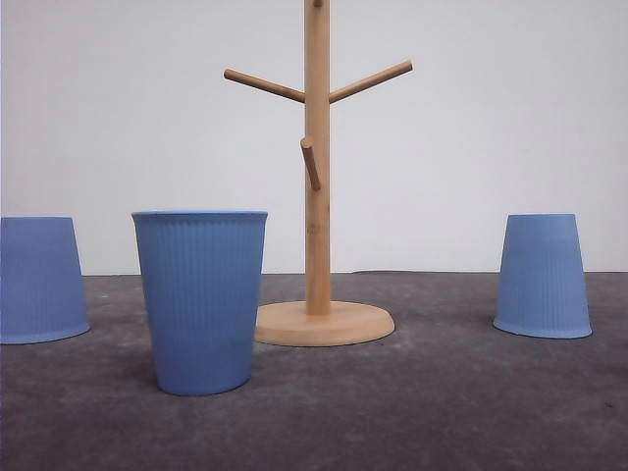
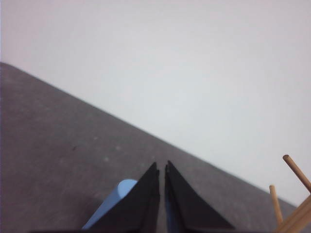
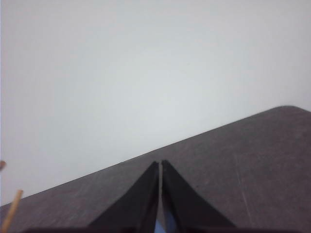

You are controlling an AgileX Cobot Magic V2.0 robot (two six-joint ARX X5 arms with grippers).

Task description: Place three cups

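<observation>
Heads up before you move anything: both grippers have their jaws pressed together with just a hairline slit between the fingers, the left gripper (image 2: 162,167) over the dark table (image 1: 442,412) with a bit of blue cup beside its fingers, and the right gripper (image 3: 160,165) much the same, holding nothing as far as I can tell. So you'll have to open up before reaching for any cup, or you'll just shove one over. In the front view the three cups sit spread out: the left cup (image 1: 37,280) is upside down and cut off by the frame edge, the middle cup (image 1: 200,299) stands upright, mouth up, nearest the camera and just in front of the base of the wooden stand (image 1: 317,196), and the right cup (image 1: 543,277) is upside down, well apart from the rest. Biggest risk, I'd say, is the middle cup: it's close to the stand's base, so a sloppy approach could knock the stand or snag a peg. Those ribbed tapered sides may also slip in a weak pinch. There's decent open table between the stand and the right cup, and in the foreground. The left side is harder to judge since the frame crops it.
</observation>
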